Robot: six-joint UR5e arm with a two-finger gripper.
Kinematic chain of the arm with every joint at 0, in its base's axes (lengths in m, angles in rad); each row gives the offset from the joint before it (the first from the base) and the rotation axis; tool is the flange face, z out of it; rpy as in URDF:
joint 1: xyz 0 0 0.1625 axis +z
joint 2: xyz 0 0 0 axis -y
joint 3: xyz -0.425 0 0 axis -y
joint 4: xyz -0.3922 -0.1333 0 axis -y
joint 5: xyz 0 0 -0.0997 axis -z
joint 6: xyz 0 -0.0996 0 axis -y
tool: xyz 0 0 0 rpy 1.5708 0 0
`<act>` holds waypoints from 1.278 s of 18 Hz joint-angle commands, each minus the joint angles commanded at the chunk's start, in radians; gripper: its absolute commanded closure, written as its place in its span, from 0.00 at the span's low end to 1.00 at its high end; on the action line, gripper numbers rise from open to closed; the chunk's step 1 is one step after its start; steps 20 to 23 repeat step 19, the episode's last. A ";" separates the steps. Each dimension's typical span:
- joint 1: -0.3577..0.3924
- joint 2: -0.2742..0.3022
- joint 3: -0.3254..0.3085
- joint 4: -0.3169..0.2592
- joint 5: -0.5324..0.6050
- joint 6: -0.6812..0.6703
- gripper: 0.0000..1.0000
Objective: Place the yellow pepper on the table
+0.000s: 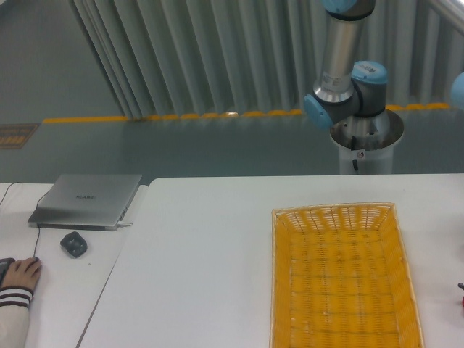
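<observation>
The claw isn't anywhere in shot, so no telling if it's wide or pinched or carrying something. All you get of the robot is one arm (339,51) rising out of the top edge, its silver tube and blue joints sitting on a round base (366,134) behind the far side of the surface (203,246). The yellow pepper is nowhere to be seen from here either, not on the white top and not in the basket.

One basket (341,275), yellow-orange woven, lies on the right half of the surface, long side running away from me, and what shows of its inside is just weave. At the far right edge there's a tiny red-and-dark bit (461,286), too cut off to name.

To the left is a narrower desk (65,290) with one closed laptop (87,200), one dark mouse (73,243) just in front of it, and one hand (23,273) in a striped cuff resting at the left edge.
</observation>
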 joint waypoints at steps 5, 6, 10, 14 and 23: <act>0.032 0.028 0.021 -0.086 0.014 0.128 0.00; 0.031 0.028 0.028 -0.100 0.031 0.183 0.00; 0.041 0.026 0.077 -0.184 0.058 0.344 0.00; 0.038 0.023 0.067 -0.184 0.061 0.343 0.00; 0.037 0.022 0.061 -0.193 0.061 0.343 0.00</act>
